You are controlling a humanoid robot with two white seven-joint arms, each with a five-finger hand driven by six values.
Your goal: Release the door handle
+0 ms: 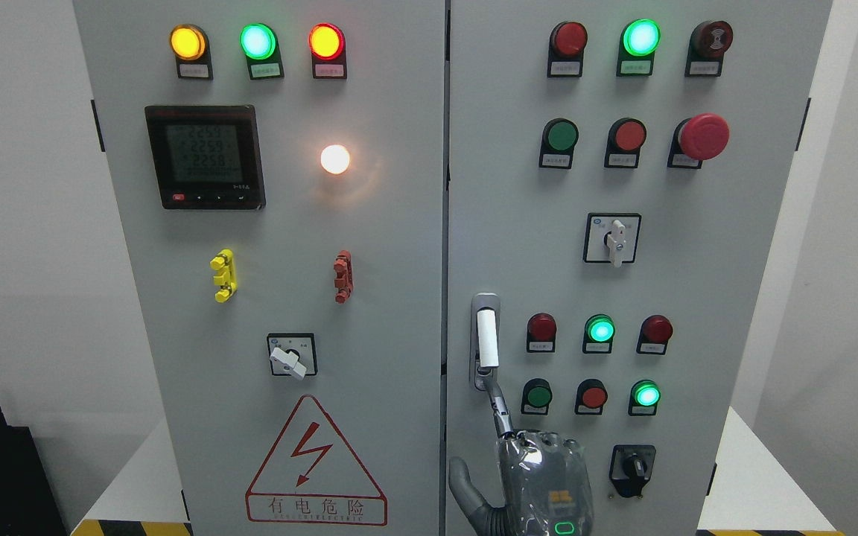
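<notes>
Since the task is a letting go, what matters is how the right hand (541, 476) lies to the white-sleeved vertical door handle in its silver recessed mount (486, 339). That handle is set on the right grey cabinet door (757, 298), close to the seam between the two doors, with its long axis upright. The hand is placed directly below it and slightly to the right, back toward the camera. One slim metal finger (501, 408) is stretched up and leftward until its tip meets the handle's lower end; whether the tip is hooked behind the bar cannot be told. The thumb is splayed out to the left, and nothing is enclosed by the hand, so the grip is judged loose rather than clamped.

A withdrawal down and back along that finger's own line is what the move calls for. The dark green round pushbutton (538, 395) sits just beside the finger on its right (the nearest thing to be brushed), and a black rotary selector switch (632, 467) lies near the hand's right edge. No left hand is seen.
</notes>
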